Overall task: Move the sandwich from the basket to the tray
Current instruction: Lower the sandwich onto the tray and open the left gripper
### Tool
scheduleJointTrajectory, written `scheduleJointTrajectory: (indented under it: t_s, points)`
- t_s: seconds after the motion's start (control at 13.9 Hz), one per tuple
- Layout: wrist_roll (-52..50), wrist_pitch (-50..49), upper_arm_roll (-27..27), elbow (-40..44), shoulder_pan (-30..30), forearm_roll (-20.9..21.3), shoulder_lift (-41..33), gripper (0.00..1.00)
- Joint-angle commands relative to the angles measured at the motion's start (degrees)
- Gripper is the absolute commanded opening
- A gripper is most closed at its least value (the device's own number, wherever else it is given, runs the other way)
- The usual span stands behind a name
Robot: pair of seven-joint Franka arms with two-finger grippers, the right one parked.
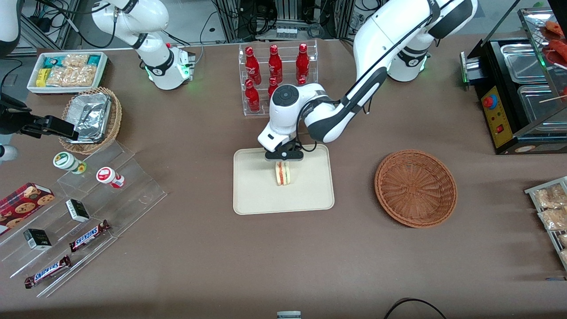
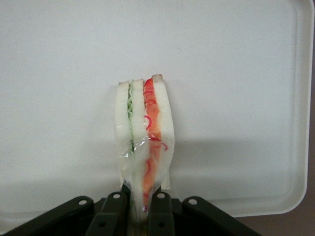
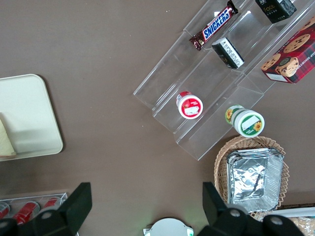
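Sandwich (image 1: 283,173) stands on its edge on the cream-beige tray (image 1: 252,195), roughly at the tray's middle and a little toward the edge farther from the front camera. Its white bread slices are upright, with a green filling layer and a red-orange one showing between them, and a clear wrap is visible around it in the left wrist view (image 2: 144,132). The gripper (image 1: 284,156) of the left arm is directly above the sandwich, over the tray's edge farthest from the front camera, and its fingers (image 2: 158,209) are pressed against the narrow end of the wedge from both sides, clamping it. The lower part of the sandwich appears to touch the tray surface (image 2: 236,88), though contact cannot be told for certain.

The round reddish-brown wicker basket (image 1: 415,188) sits on the brown table (image 1: 186,248) beside the tray, toward the working arm's end, apart from it and with nothing in it. A clear rack of red bottles (image 1: 275,73) stands farther from the front camera than the tray, near the table's middle. Toward the parked arm's end lie a stepped clear display (image 1: 88,208) with Snickers bars (image 1: 89,235), small cups and a cookie box, a lighter wicker basket of foil containers (image 1: 92,118), and a white bin of snack packets (image 1: 67,71). At the working arm's end stands a black food warmer (image 1: 514,93).
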Motion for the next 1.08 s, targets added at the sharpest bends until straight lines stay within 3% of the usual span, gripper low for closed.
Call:
scheduleJointTrajectory:
  t_s: [0.0,0.07,0.14,0.5,0.72,1.01]
  points:
    - [-2.4,0.0,0.6,2.3,-1.1,1.6,1.2,0.51]
    - [-2.4,-0.1,0.6,2.3,-1.1,1.7,1.1,0.95]
    - [-2.4,-0.4,0.7,2.4,-1.0,1.7,0.9,0.99]
    - [-3.3,-6.8,0.5,2.6,0.8,0.0,-5.8,1.0]
    - [-3.9,-15.3,0.5,2.4,2.8,-7.7,-14.0,1.0]
    - [-0.9,-24.4,0.4,2.3,7.0,-12.6,-23.9,1.0]
